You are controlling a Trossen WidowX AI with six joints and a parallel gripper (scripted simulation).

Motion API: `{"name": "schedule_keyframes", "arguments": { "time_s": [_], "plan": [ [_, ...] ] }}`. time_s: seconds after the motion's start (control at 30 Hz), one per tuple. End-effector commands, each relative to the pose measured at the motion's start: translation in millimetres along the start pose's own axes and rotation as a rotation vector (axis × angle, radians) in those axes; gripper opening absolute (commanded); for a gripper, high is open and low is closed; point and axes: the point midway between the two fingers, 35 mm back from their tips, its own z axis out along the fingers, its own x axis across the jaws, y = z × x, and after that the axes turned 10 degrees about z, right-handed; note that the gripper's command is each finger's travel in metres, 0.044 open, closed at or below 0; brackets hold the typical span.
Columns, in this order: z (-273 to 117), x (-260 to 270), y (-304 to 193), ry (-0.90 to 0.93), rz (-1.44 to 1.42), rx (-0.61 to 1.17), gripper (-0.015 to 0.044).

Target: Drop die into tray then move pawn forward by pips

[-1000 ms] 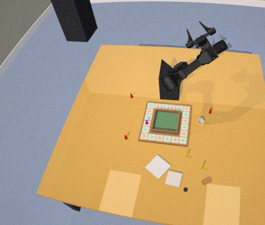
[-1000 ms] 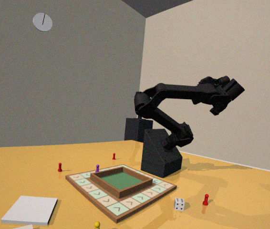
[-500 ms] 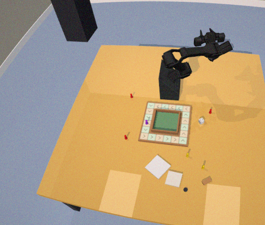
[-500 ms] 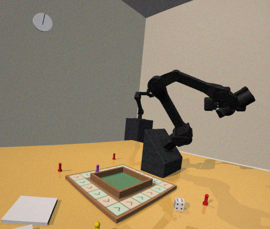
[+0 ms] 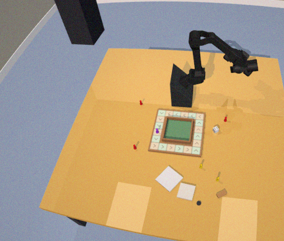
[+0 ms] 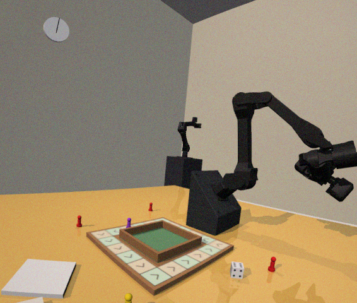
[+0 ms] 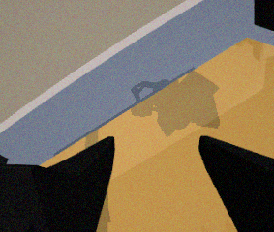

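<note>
The white die (image 5: 216, 129) (image 6: 236, 270) rests on the table to the right of the board (image 5: 178, 148) (image 6: 128, 255). Several pips show on its top and on its front face. The walled tray (image 5: 176, 141) (image 6: 179, 248) in the board's middle has a green floor and is empty. The purple pawn (image 5: 157, 130) (image 6: 128, 223) stands upright on a square of the board's left column. My gripper (image 7: 157, 142) is open, with nothing between its fingers. It hangs high over the table's back right, away from die and pawn. Its fingertips are hard to make out in the top and exterior views.
Red pawns stand left of the board (image 5: 140, 102) (image 5: 135, 146), and one red pawn (image 5: 225, 119) (image 6: 272, 264) is close behind the die. Two yellow pawns (image 5: 200, 165) (image 5: 217, 178), white slabs (image 5: 168, 178) (image 5: 186, 191), a brown block (image 5: 221, 193) and a black disc (image 5: 198, 203) lie in front.
</note>
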Motion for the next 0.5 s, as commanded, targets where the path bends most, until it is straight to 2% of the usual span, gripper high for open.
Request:
{"name": "schedule_keyframes", "arguments": {
  "time_s": [0.0,0.27,0.47],
  "plan": [
    [-12,-47,-21,-0.182,0.173,0.076,0.0275],
    [-64,-120,-76,-0.502,0.551,0.162,0.0275],
    [-136,-156,-132,-0.778,0.912,0.172,0.0275]
  ]
}}
